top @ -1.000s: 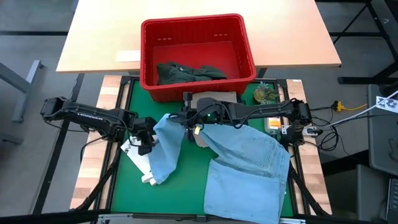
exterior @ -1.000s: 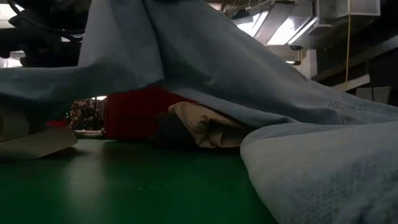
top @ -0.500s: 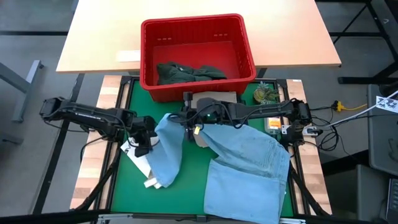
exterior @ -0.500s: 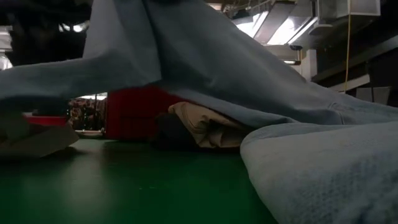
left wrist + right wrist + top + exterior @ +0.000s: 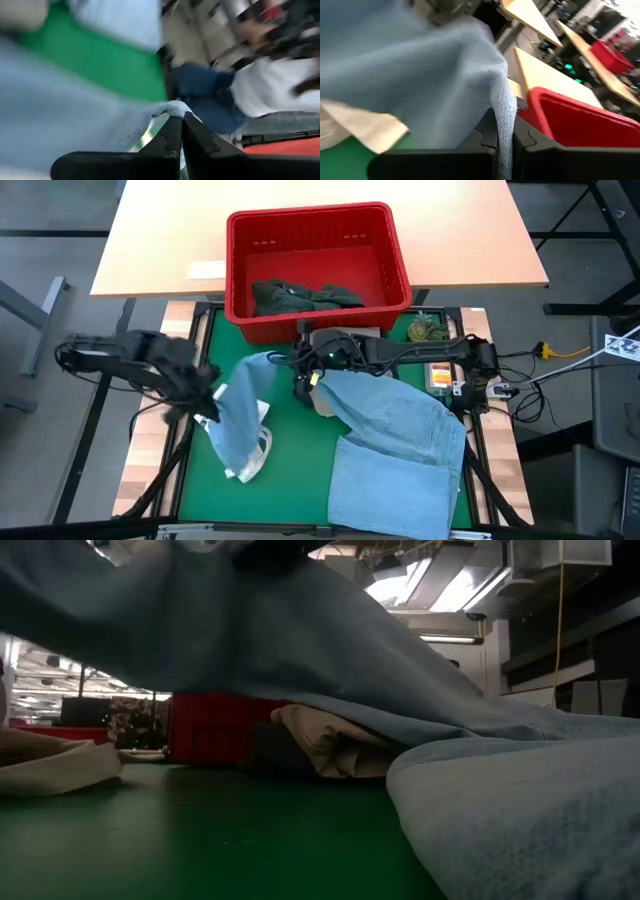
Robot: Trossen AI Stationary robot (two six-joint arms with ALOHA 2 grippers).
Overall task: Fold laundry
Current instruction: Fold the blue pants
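Since a second ago the left arm is swinging outward toward the left rim of the table, and its gripper (image 5: 181, 131) is still clenched on a folded edge of the light blue garment (image 5: 400, 440). The leg of cloth it is gripping, earlier hanging raised above the mat, is now being pulled up and away to the left, hanging as a narrower strip (image 5: 238, 415) over the white tote bag (image 5: 255, 458), which is lying crumpled on the green mat (image 5: 300, 470) with more of it uncovered than before. The right gripper (image 5: 503, 131) is staying where it was, near the middle of the table just in front of the red basket (image 5: 400, 260), pinching another hem of the same light blue garment between closed fingers.

The rest of that garment is spreading across the right half of the mat and reaching its near edge. A beige piece (image 5: 325, 745) is sitting bunched under the lifted cloth, close to the basket's front wall, with something dark beside it. A dark green-grey piece (image 5: 305, 295) is lying inside the basket. Bare green mat is showing in the middle and near-left part, between the tote bag and the spread denim. The left arm is hanging over the wooden side strip (image 5: 145, 455) by the table's black frame.
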